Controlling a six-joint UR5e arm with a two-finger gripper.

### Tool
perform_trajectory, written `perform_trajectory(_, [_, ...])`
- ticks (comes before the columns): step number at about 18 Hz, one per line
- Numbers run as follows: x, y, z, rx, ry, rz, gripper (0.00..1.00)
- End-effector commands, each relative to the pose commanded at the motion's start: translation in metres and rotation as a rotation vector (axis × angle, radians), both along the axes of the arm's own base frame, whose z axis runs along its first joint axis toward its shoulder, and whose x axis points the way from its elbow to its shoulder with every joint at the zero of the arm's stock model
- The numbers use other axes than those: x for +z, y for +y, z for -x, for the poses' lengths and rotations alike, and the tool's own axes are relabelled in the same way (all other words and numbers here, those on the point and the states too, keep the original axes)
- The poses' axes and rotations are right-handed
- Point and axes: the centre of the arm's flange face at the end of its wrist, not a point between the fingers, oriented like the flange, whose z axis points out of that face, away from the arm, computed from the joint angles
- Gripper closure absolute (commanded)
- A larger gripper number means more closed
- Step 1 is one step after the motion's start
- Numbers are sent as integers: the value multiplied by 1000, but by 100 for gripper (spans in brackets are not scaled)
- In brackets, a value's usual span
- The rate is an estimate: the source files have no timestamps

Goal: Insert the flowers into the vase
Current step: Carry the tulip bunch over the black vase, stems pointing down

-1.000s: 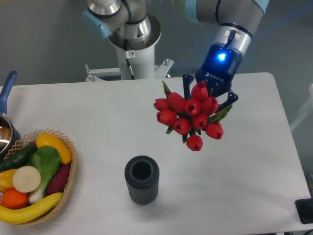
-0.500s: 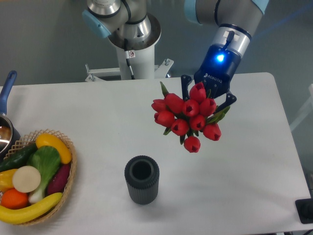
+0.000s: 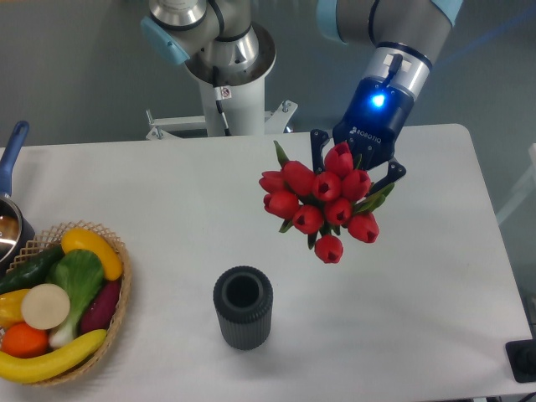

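The flowers are a tight bunch of red tulip buds with green leaves, held in the air above the table with the buds facing the camera. My gripper is shut on the bunch behind the buds; its black fingers show on either side, and the stems are hidden. The vase, a dark grey ribbed cylinder with a round open mouth, stands upright on the white table, below and to the left of the bunch and apart from it.
A wicker basket with fruit and vegetables sits at the left front. A pot with a blue handle shows at the left edge. The robot base stands behind the table. A black object is at the right front corner.
The gripper and the flower bunch have barely moved over the last second, with almost no motion in the last half second. The vase has not moved.
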Motion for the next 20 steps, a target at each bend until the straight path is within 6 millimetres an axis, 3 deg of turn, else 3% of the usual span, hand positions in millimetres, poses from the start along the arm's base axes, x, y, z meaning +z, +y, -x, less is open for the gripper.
perform_trajectory(5, [10, 9, -11, -89, -58, -150, 70])
perform_trajectory(12, [-10, 35, -9, -263, -42, -379, 71])
perform_trajectory(17, [-6, 67, -23, -333, -32, -392, 71])
perform_trajectory(20, [-8, 77, -26, -354, -23, -397, 72])
